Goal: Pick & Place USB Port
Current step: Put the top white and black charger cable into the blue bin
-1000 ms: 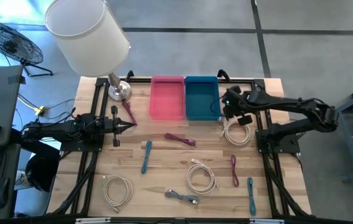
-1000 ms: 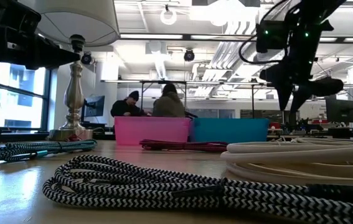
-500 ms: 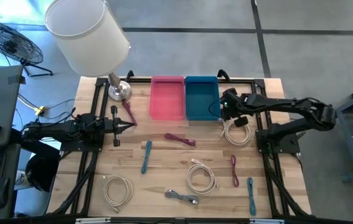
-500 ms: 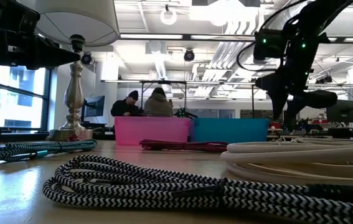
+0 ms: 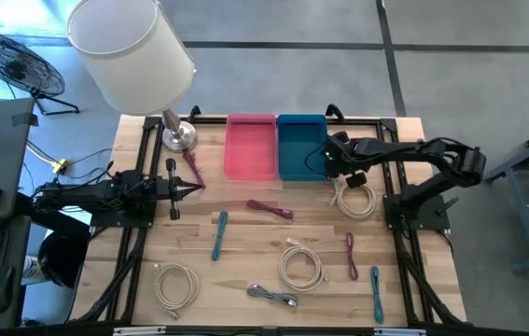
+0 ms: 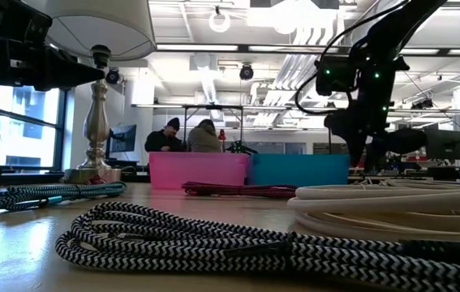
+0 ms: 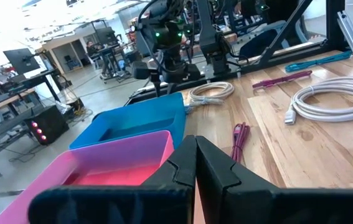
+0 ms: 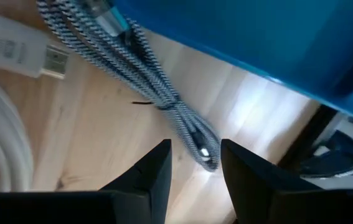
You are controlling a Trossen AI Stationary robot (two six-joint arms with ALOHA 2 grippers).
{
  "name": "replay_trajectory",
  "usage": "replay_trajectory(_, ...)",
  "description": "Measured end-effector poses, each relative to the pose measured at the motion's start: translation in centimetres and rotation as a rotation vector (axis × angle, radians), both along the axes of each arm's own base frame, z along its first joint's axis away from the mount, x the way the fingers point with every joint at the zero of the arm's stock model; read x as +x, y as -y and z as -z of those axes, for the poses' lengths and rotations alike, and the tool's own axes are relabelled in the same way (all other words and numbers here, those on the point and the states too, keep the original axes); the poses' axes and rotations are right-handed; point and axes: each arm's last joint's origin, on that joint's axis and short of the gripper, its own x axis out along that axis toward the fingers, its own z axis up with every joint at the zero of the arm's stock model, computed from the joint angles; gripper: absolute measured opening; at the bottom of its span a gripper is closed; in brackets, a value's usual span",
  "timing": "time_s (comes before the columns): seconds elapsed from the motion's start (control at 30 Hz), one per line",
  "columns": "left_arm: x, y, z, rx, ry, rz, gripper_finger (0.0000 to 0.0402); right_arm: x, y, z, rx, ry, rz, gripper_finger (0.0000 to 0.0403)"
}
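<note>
A black-and-white braided USB cable lies on the wood against the blue bin's right wall; its end points toward my right gripper. My right gripper hovers open just above that end, fingers pointing down, beside the bin. A white cable's plug and its coil lie next to it. The pink bin sits left of the blue one. My left gripper waits shut at the table's left, touching nothing.
A lamp stands at the far left corner. Loose cables lie over the table: magenta, teal, white coils, a braided one, magenta and teal near the right edge. People sit in the room behind.
My right gripper has moved toward the table's left, to the blue bin's right wall, and has come down toward the table. Nothing on the table has moved.
</note>
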Motion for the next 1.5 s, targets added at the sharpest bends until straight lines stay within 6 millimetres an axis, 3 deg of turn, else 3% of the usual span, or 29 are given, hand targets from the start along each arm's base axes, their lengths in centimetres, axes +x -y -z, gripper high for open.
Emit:
replay_trajectory(0.23, 0.0, 0.0, 0.0, 0.000, -0.001, 0.007, 0.0001, -0.1, -0.1, 0.8, 0.031, -0.062, -0.002, 0.0130)
replay_trajectory(1.5, 0.0, 0.0, 0.0, -0.001, -0.001, 0.009, 0.0001, 0.0, 1.0, 0.8, 0.090, 0.037, 0.002, 0.0130)
